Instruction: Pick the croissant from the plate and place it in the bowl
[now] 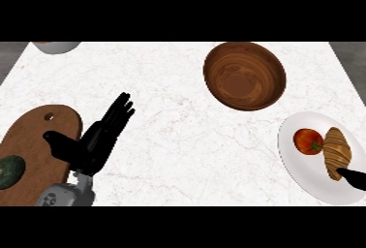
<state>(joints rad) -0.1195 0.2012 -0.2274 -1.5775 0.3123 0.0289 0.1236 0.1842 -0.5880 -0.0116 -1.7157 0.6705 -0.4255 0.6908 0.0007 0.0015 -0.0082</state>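
Approach step is being run; nothing is being held yet. The croissant [337,152] is lying on the white plate [304,169], just beside a tomato [309,141], which is sitting on the side of it away from the plate's outer rim. The right hand [353,178] is being brought in at the croissant's near end; only a dark tip is showing at the frame edge, appearing to touch the croissant, so whether it is wide or narrow cannot be told.

The left hand [97,138] is being kept open, fingers straight, resting well apart from the plate, over the edge of a wooden cutting board [32,145] carrying a dark green item [10,171].

Next move, as judged: fingers are to be closed round the croissant without the tomato being nudged, then a lift and a carry to the wooden bowl [245,75], which is lying beyond the plate and toward the board side.

Room: bare tabletop [178,121] is lying between plate and bowl, so the carry path is looking open. The plate is running out of frame on its outer side; clearance there cannot be judged. A pale dish [55,46] is being cropped at the far corner, well apart from the plate.
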